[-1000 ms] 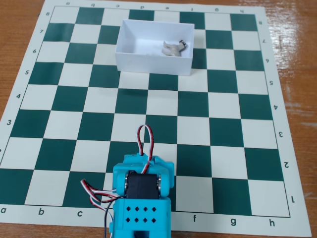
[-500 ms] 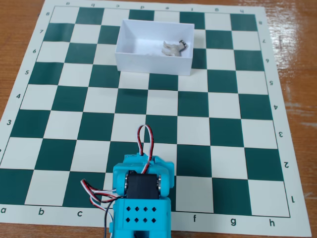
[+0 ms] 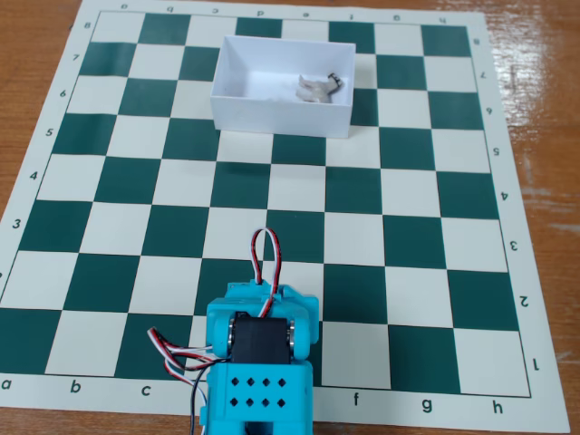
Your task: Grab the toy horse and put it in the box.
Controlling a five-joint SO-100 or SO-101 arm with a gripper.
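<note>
The toy horse (image 3: 316,88), small and grey-beige, lies on its side inside the white box (image 3: 281,116), toward the box's right end. The box sits on the far middle squares of the chessboard mat. In the fixed view only the arm's turquoise body (image 3: 261,362) shows, folded back at the near edge of the mat, far from the box. Its fingers are hidden, so the gripper itself does not show.
A green and cream chessboard mat (image 3: 408,236) covers the wooden table (image 3: 544,91). Red, white and black wires (image 3: 265,258) loop up from the arm's body. Nothing else stands on the mat besides the box.
</note>
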